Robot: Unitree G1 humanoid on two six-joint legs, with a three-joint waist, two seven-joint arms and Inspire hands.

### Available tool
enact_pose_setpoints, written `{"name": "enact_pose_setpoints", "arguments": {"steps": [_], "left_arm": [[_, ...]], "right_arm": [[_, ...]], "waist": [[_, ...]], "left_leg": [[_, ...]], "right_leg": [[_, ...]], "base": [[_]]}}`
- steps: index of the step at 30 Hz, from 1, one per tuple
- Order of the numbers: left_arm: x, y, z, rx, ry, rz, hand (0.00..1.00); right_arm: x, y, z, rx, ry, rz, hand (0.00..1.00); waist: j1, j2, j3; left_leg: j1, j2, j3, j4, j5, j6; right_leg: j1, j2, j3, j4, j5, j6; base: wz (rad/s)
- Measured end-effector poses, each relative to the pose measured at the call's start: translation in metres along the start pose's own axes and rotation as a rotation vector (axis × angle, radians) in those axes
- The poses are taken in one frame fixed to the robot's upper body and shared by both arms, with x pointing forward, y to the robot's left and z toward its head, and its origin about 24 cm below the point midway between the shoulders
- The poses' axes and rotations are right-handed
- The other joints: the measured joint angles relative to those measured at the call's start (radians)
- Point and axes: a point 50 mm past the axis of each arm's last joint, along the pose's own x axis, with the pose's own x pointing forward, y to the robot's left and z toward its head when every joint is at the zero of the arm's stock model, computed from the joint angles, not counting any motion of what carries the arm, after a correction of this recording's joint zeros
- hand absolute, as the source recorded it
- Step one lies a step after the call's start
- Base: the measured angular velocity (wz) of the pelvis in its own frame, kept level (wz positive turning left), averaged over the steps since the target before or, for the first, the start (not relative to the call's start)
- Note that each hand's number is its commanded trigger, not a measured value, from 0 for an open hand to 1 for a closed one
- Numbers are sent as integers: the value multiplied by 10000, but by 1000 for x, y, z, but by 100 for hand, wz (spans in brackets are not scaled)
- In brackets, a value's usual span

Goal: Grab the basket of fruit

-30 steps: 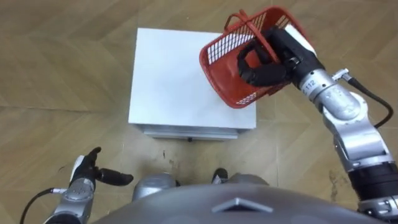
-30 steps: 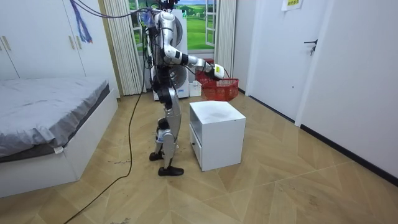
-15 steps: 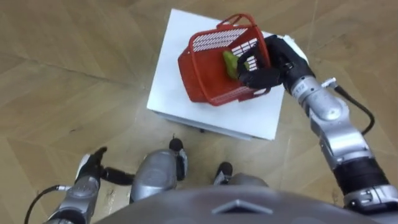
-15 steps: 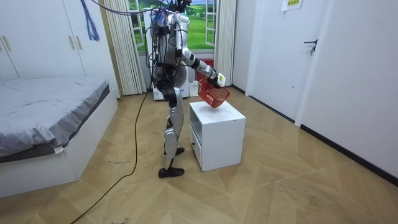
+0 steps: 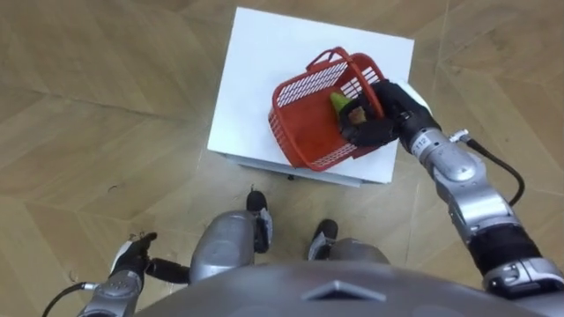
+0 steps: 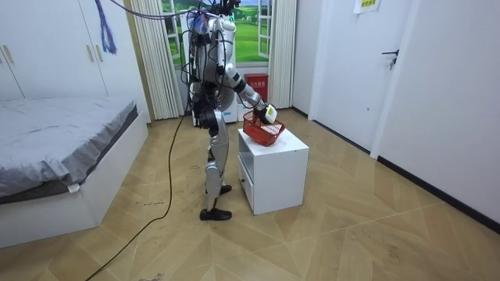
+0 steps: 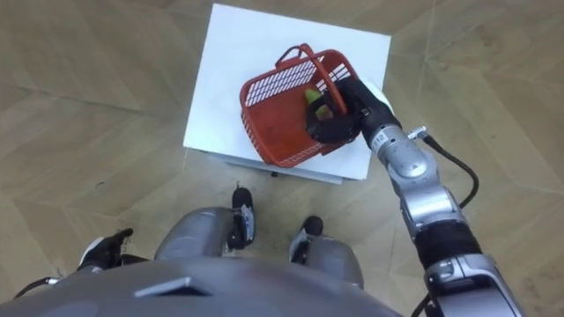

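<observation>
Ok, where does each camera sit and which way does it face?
Left eye view: on the head, looking down at the red basket and white cabinet; right hand, left hand, knees.
Right eye view: just beside it, same look.
Room view: across the room, facing the whole robot.
All share basket, cabinet, right hand.

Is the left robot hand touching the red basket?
No, the left robot hand hangs low at the robot's side, apart from the red basket that the right robot hand grips.

A white cabinet (image 6: 281, 176) stands on wood floor (image 6: 351, 234) (a grey-covered bed (image 6: 55, 133) lies well apart).
</observation>
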Motion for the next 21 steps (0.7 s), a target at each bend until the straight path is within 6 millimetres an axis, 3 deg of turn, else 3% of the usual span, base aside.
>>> {"name": "enact_pose_setpoints", "arguments": {"steps": [3,4,5,8,10,21], "left_arm": [[0,0,-2,75,143,-15,0],[0,0,-2,73,173,-13,0],[0,0,-2,74,188,-14,0],[0,-1,-3,74,247,-42,0],[0,-1,-5,100,297,-54,0],[-2,-4,-11,250,474,-312,0]], "right_arm": [[0,3,-1,101,17,-71,100],[1,4,-1,171,22,-136,61],[1,6,-2,207,36,-154,0],[2,11,-9,379,288,-157,0],[1,12,-10,386,320,-121,0],[1,10,-18,329,450,-385,0]], "waist": [[-12,-3,3],[-1,0,5],[5,1,6],[40,26,21],[55,56,40],[37,104,47]], "left_leg": [[-33,-2,-13,10,13,7],[-34,-1,-21,8,13,6],[-34,0,-23,8,13,6],[-37,0,-48,6,12,5],[-53,1,-56,4,12,5],[-183,-17,-123,1,12,5]], "right_leg": [[-17,1,-25,-9,11,-16],[-18,2,-26,-13,11,-16],[-19,4,-27,-14,10,-16],[-14,4,-71,-15,10,-16],[-23,-23,-321,-15,13,-21],[-138,-36,-365,15,12,-21]], "base": [[0],[0],[0],[0],[0],[1]]}}
